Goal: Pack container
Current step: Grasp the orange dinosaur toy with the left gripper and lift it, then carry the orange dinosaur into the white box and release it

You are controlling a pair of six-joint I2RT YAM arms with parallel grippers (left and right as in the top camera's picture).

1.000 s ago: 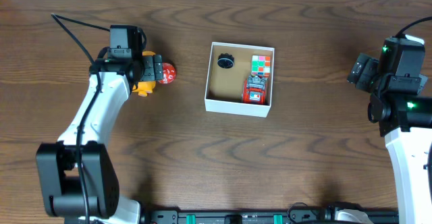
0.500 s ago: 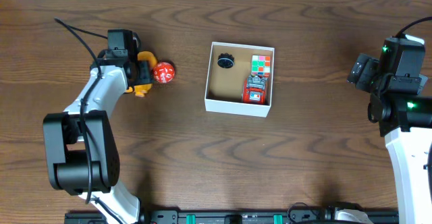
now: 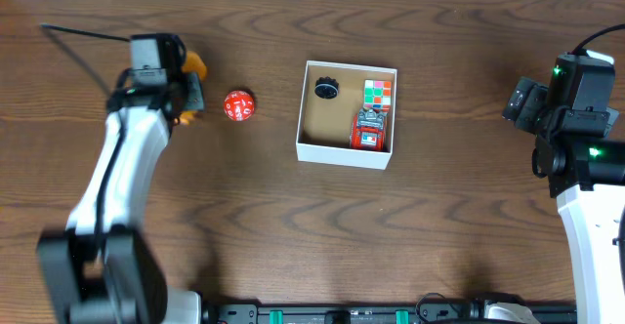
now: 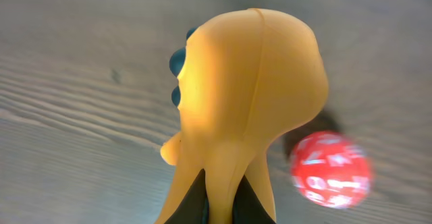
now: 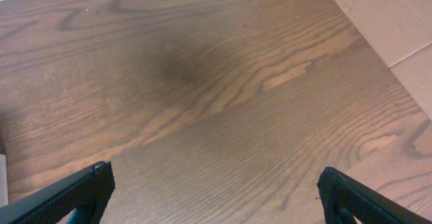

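**Operator:** Where is the container sitting, and what are the grippers doing?

**Technician:** The container [image 3: 337, 153] is sitting at frame centre in the overhead view. The left gripper [image 3: 186, 92], at upper left, is holding an orange toy [image 4: 250, 82]. In the left wrist view its fingers [image 4: 200, 207] are pinching narrowly on the toy's lower stem, and the toy's long axis is running straight out from them. The right gripper [image 5: 216, 197], at the right edge, is standing wide and holding nothing.

**Operator:** Which way is the container lying from the loaded fingers?

**Technician:** It is lying directly to their right. A red die [image 3: 238, 107] is resting on the table [image 3: 244, 226] between them, so the carry is probably needing height. Bare cardboard is showing in the container's lower left. A black wheel [image 3: 326, 89], a puzzle cube [image 3: 378, 93] and a red car [image 3: 369, 129] are occupying the rest.
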